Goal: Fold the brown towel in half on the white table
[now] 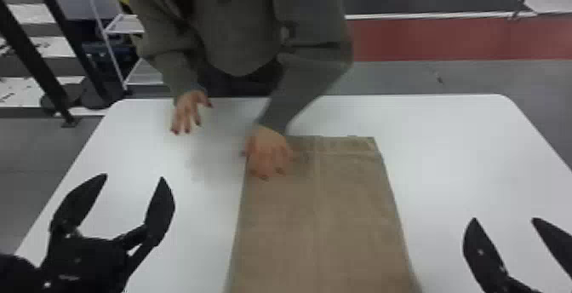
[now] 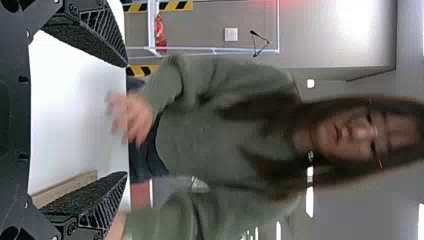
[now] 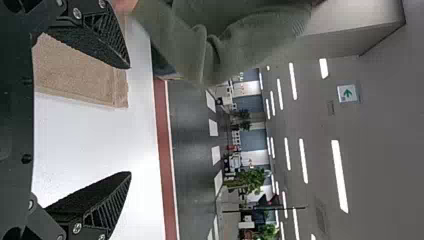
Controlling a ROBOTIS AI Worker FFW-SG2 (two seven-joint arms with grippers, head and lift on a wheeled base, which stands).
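The brown towel (image 1: 323, 211) lies flat on the white table (image 1: 451, 143), its far edge short of the table's back edge. A person's hand (image 1: 268, 151) touches its far left corner; the other hand (image 1: 187, 111) is over the table to the left. My left gripper (image 1: 134, 179) stands open left of the towel, and my right gripper (image 1: 504, 219) stands open to its right. In the left wrist view, that gripper (image 2: 126, 119) has nothing between its fingers; part of the towel (image 2: 65, 187) shows there. The right wrist view has the right gripper (image 3: 130, 120) parted, with the towel (image 3: 80, 72) beyond one finger.
The person in a green sweater (image 1: 247, 24) leans over the table's far edge, one arm reaching across to the towel. Dark metal posts (image 1: 34, 49) and a rack stand on the floor beyond the table's left side.
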